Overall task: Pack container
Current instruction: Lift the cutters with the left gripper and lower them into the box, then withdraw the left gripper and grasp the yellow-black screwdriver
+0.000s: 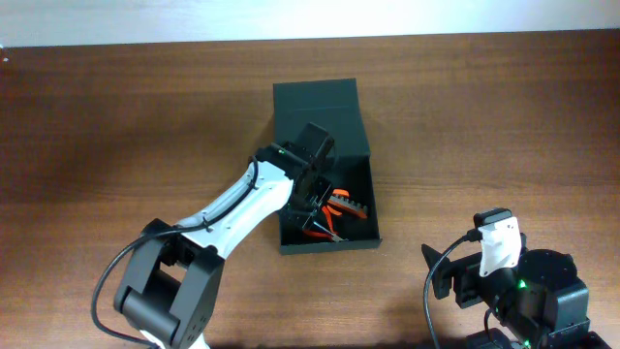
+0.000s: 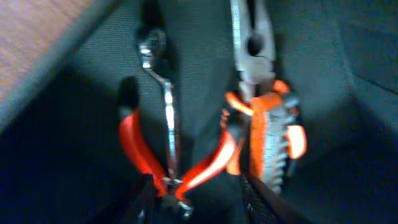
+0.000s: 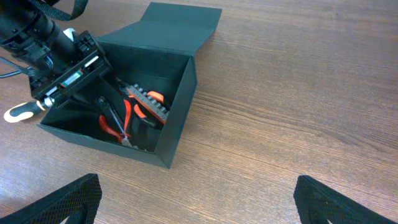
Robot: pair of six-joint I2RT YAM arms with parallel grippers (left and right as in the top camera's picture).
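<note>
The container (image 1: 329, 244) is a dark green-black box in the middle of the table, with its flap lid (image 1: 315, 97) lying open at the back. My left gripper (image 1: 310, 208) reaches down inside it. In the left wrist view its fingers (image 2: 199, 199) are open around the ends of orange-handled pliers (image 2: 140, 149) and a silver wrench (image 2: 166, 106) lying on the container floor (image 2: 348, 124). A second tool with an orange and grey grip (image 2: 268, 137) lies beside them. My right gripper (image 3: 199, 199) is open and empty over bare table, at the front right of the container (image 3: 177, 118).
The brown wooden table (image 1: 484, 116) surrounds the container. The left arm (image 1: 232, 208) runs from the front left up to the box. The right arm's base (image 1: 528, 301) sits at the front right corner.
</note>
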